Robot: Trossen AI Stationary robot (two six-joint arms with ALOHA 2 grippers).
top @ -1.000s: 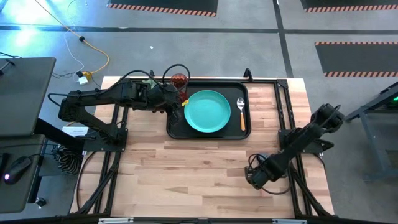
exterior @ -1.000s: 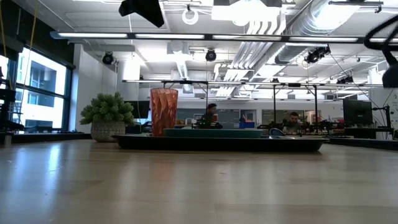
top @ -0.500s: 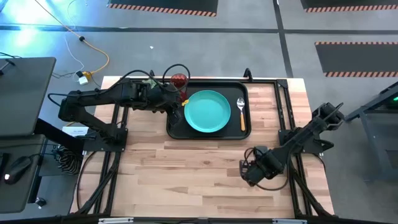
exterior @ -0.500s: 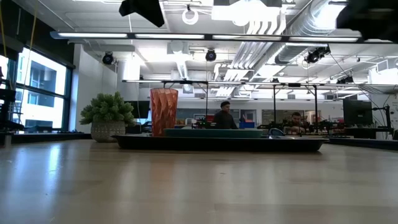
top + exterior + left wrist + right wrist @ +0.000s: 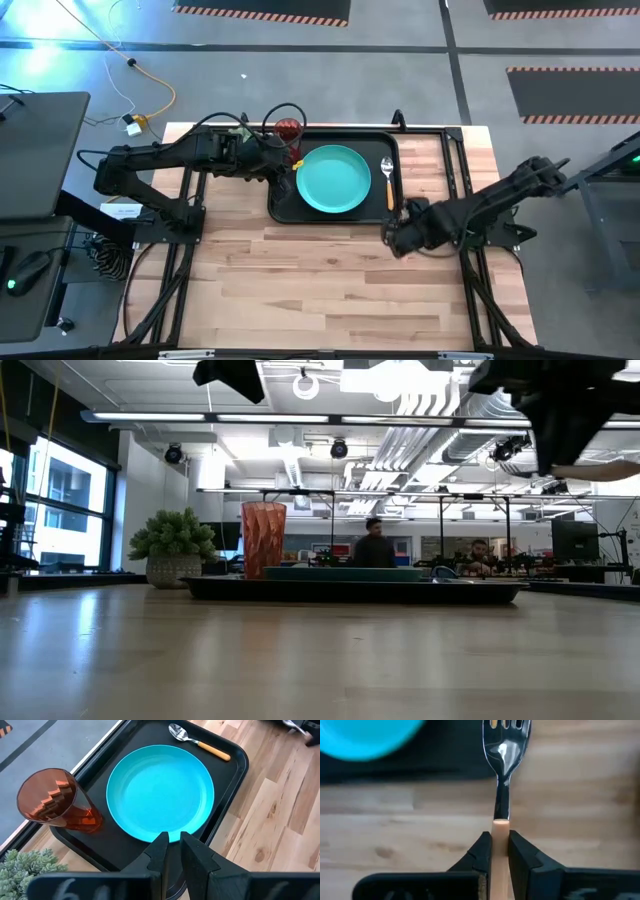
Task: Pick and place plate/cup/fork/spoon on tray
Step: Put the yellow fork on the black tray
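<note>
Near the tray's edge, right gripper jaws pinch the fork by its handle: light, stiff, slippery; left gripper jaws nearly closed, empty.

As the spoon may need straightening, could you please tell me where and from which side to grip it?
Grip the orange handle of the silver-bowled spoon at mid-length, from straight above, pinching across its width: it lies flat on the black rectangular tray, with bare floor on either side, between the round teal plate and the rim.
</note>
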